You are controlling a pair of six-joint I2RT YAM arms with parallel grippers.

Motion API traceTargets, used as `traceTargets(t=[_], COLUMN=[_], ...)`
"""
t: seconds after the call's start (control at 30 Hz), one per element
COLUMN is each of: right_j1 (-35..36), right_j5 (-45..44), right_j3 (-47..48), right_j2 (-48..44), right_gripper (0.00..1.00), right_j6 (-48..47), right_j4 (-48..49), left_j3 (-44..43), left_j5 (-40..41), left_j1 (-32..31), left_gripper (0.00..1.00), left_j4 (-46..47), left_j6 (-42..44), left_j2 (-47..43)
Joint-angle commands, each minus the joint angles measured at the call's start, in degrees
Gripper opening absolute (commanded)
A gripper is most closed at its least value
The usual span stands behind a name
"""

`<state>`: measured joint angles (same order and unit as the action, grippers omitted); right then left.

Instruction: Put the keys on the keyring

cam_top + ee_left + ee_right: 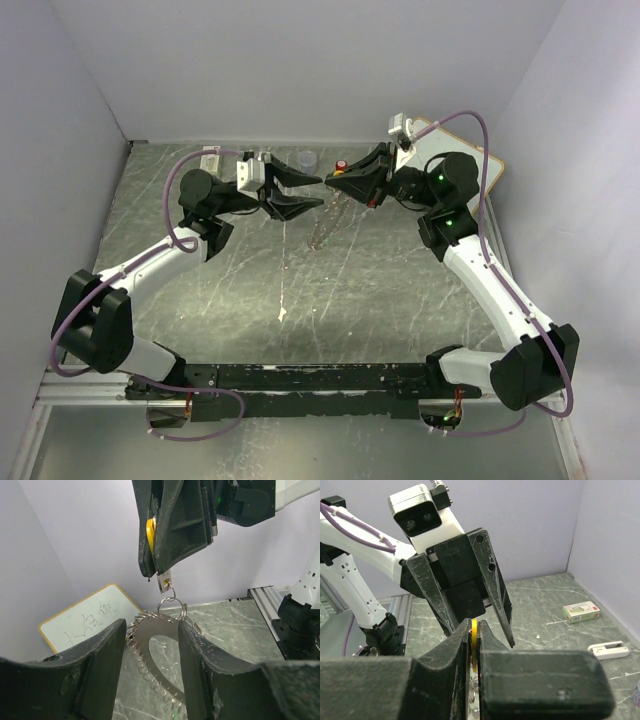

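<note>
Keyring (148,634) below key (149,533) in right tool (154,569)

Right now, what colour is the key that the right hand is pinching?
Yellow-orange. The key shows best in the left wrist view.

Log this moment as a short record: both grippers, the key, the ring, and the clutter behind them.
right gripper: shut on the yellow key, metal blade pointing down
left gripper: open, fingers either side of the keyring; contact unclear
keyring: hanging below the key's blade, joined to it by small rings
clutter: whiteboard, small box
</note>
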<state>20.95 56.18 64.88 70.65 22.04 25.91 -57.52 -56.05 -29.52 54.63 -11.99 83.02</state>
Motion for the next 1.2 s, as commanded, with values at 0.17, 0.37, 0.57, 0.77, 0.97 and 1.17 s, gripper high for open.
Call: traceTargets(t=[0.17, 0.37, 0.57, 0.77, 0.97, 1.17], right_j1=[-0.2, -0.2, -0.2, -0.2, -0.2, -0.2], right_j5=[1.0, 1.7, 2.0, 2.4, 2.4, 2.4], right_j3=[1.6, 1.4, 1.2, 1.1, 1.0, 1.0], right_j2=[0.5, 0.8, 1.2, 1.8, 2.0, 1.9], right_gripper=[0.00, 0.00, 0.00, 0.00, 0.00, 0.00], right_j6=[1.2, 2.4, 3.1, 3.6, 3.6, 3.3], right_j4=[3.8, 5.1, 6.2, 7.0, 7.0, 6.7], left_j3=[-3.0, -4.3, -4.4, -5.0, -5.4, -5.2], left_j5=[-0.3, -2.7, -3.4, -4.0, -4.6, -5.1], left_j1=[0.4, 0.3, -0.5, -2.0, -3.3, -3.8], left_gripper=[0.54, 0.51, 0.51, 0.51, 0.50, 0.39], left_j4=[7.4, 11.5, 13.0, 15.5, 16.0, 16.5], left_j6=[-3.8, -7.6, -10.0, -11.5, -11.7, -12.0], left_j2=[2.6, 5.4, 7.0, 8.7, 9.5, 9.5])
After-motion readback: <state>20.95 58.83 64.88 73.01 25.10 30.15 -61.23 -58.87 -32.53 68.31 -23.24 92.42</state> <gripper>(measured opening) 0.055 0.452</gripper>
